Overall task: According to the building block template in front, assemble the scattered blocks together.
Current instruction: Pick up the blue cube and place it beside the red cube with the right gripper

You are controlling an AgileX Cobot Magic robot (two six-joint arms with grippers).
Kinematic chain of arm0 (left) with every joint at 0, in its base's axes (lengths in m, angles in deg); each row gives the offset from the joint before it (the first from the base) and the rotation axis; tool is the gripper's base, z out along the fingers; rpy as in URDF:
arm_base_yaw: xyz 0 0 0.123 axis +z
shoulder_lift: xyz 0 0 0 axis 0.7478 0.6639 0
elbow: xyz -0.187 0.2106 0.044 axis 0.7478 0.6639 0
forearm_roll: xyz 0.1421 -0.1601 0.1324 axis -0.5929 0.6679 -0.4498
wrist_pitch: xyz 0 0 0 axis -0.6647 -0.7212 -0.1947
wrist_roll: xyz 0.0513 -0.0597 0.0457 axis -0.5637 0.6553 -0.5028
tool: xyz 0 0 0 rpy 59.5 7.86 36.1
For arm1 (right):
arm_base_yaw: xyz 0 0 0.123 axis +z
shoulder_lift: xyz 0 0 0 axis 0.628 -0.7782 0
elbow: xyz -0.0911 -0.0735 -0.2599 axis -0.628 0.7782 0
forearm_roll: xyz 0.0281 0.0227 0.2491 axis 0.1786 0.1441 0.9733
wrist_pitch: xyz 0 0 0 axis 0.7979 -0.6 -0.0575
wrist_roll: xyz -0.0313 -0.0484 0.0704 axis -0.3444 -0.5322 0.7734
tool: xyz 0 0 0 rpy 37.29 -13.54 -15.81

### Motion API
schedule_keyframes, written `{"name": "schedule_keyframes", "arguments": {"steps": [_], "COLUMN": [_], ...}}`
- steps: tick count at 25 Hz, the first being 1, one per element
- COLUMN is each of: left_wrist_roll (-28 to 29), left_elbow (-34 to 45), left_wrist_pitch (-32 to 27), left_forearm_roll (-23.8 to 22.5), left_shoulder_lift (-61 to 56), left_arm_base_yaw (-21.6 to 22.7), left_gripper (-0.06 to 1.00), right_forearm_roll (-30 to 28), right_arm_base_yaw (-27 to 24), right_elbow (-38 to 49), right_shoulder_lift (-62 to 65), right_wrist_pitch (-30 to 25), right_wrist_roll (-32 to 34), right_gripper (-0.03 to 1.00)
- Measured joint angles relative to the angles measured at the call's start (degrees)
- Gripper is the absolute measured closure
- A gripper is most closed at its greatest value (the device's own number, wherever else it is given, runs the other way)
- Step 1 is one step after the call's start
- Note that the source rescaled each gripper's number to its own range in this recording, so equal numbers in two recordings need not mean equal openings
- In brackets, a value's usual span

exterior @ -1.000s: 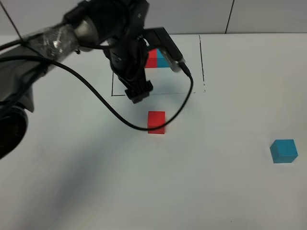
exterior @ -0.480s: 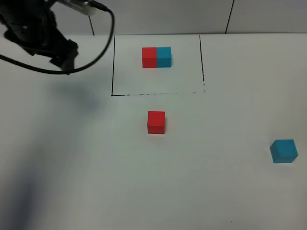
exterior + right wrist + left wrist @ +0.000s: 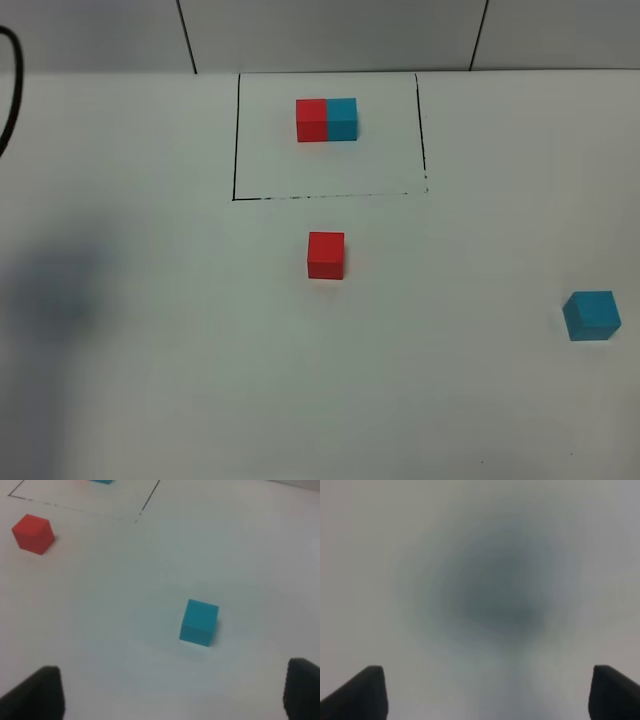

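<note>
The template, a red and cyan two-block bar [image 3: 327, 119], sits inside the black drawn rectangle [image 3: 236, 150] at the back middle. The loose red cube [image 3: 326, 254] lies just in front of the rectangle; it also shows in the right wrist view [image 3: 33, 533]. The loose cyan cube [image 3: 592, 315] lies far right, apart from it, and shows in the right wrist view [image 3: 199, 622]. My left gripper [image 3: 482, 692] is open over bare white table, holding nothing. My right gripper [image 3: 172, 692] is open and empty, with the cyan cube ahead of it. Neither gripper shows in the exterior high view.
A black cable [image 3: 8, 90] curves at the left edge. A soft shadow [image 3: 55, 290] lies on the white table at the left. The wall with dark seams [image 3: 185, 35] runs along the back.
The left arm has swung from over the rectangle to the left and out of the exterior view. The red cube stays where it was; the cyan cube has not moved.
</note>
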Motion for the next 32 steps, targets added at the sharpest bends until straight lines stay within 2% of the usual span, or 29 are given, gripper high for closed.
{"name": "schedule_keyframes", "arguments": {"steps": [5, 9, 13, 16, 26, 32], "left_wrist_roll": [4.8, 5.6, 5.5, 5.5, 4.9, 2.9], "left_elbow": [8.2, 14.3, 21.0, 25.5, 35.1, 35.8], "left_wrist_pitch": [-0.9, -1.4, -1.5, -1.6, -1.6, -0.9], "left_forearm_roll": [0.1, 0.7, 3.8, 4.6, 6.7, 9.1], "left_shoulder_lift": [-16.0, -27.0, -35.9, -42.0, -58.5, -66.2], "left_arm_base_yaw": [0.0, 0.0, 0.0, 0.0, 0.0, 0.0], "left_gripper": [0.08, 0.09, 0.09, 0.09, 0.09, 0.09], "right_forearm_roll": [0.0, 0.0, 0.0, 0.0, 0.0, 0.0], "right_arm_base_yaw": [0.0, 0.0, 0.0, 0.0, 0.0, 0.0], "right_elbow": [0.0, 0.0, 0.0, 0.0, 0.0, 0.0], "right_shoulder_lift": [0.0, 0.0, 0.0, 0.0, 0.0, 0.0], "right_wrist_pitch": [0.0, 0.0, 0.0, 0.0, 0.0, 0.0], "right_wrist_roll": [0.0, 0.0, 0.0, 0.0, 0.0, 0.0], "right_gripper": [-0.03, -0.03, -0.03, -0.03, -0.03, -0.03]}}
